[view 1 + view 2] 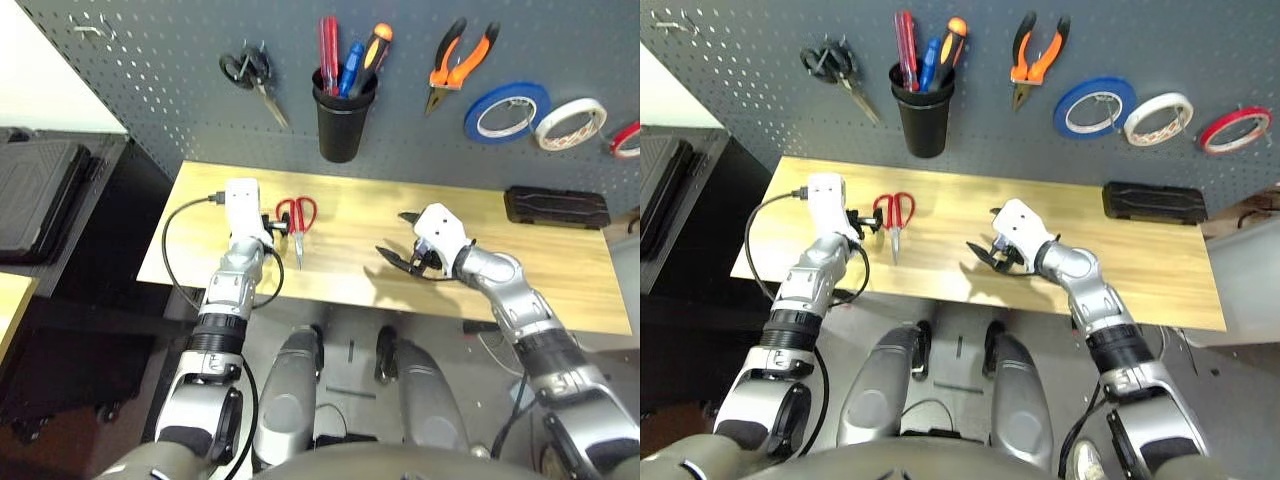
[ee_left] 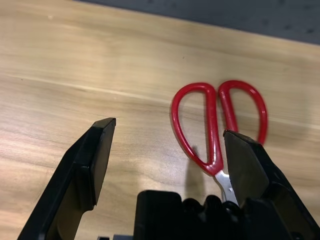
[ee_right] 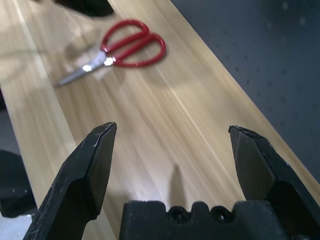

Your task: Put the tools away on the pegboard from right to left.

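Silver forearms reached over the pale wooden tabletop (image 1: 345,262), the left gripper (image 2: 167,165) wide open and empty beside the red-handled scissors (image 1: 895,222), the right gripper (image 3: 174,165) likewise wide open and empty over bare wood. Beyond, on the perforated pegboard (image 1: 200,125), hung the orange-handled needle-nose pliers (image 1: 458,68) and the thin red tape ring (image 1: 1236,130), while the slim red-handled screwdriver (image 1: 329,55) stood in a black cup (image 1: 342,125).

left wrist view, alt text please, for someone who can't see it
Red-handled scissors lie on a light wooden table, partly hidden by one of the black fingers of the open left gripper. Beyond the table's edge is a strip of dark grey pegboard.
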{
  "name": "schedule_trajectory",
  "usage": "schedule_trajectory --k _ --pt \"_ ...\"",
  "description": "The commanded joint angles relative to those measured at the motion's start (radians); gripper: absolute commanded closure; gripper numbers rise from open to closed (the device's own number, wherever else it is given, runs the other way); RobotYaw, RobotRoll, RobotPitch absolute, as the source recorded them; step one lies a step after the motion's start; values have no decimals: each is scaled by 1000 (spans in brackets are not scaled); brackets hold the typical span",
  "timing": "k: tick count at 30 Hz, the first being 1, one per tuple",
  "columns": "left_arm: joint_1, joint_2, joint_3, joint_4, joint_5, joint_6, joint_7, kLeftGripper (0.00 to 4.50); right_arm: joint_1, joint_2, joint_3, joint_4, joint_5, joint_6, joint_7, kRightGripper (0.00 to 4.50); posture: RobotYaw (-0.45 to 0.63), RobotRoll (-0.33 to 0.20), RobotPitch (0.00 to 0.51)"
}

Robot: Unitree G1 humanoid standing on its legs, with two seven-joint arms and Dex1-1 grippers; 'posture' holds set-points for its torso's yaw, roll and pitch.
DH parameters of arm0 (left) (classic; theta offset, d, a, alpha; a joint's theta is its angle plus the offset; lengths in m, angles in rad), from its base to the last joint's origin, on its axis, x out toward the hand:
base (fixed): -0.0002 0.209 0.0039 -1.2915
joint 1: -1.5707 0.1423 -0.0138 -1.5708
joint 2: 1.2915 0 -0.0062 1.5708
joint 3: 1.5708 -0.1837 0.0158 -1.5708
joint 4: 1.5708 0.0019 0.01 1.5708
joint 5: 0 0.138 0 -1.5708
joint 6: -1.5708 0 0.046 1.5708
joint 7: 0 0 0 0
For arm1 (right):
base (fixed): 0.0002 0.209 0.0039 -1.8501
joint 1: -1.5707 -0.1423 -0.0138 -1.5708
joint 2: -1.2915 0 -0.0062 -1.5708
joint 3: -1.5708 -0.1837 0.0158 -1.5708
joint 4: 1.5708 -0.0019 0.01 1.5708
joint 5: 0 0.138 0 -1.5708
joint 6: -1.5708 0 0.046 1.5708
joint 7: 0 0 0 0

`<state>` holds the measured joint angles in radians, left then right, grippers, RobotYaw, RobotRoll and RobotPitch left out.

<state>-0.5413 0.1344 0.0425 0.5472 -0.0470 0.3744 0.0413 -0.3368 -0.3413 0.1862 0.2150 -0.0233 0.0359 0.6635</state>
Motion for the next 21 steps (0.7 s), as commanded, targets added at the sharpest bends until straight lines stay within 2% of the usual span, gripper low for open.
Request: schedule_trajectory --k 1,10,16,18,21 --pt "-31 -8 11 154 20 -65 18 17 27 -10 12 -46 -7 56 -1 0 227 0 309" --pt "-156 -7 49 496 17 -203 64 17 56 -25 11 -127 3 110 6 0 207 0 309" --pt "-178 -23 54 617 14 -224 30 17 67 -50 9 -161 9 139 22 0 199 0 302" --pt "-176 -31 58 626 11 -229 24 607 68 -58 6 -167 15 144 28 0 198 0 299" --pt "-166 -47 74 618 -3 -247 24 1722 65 -77 -4 -165 26 143 47 0 191 0 295"
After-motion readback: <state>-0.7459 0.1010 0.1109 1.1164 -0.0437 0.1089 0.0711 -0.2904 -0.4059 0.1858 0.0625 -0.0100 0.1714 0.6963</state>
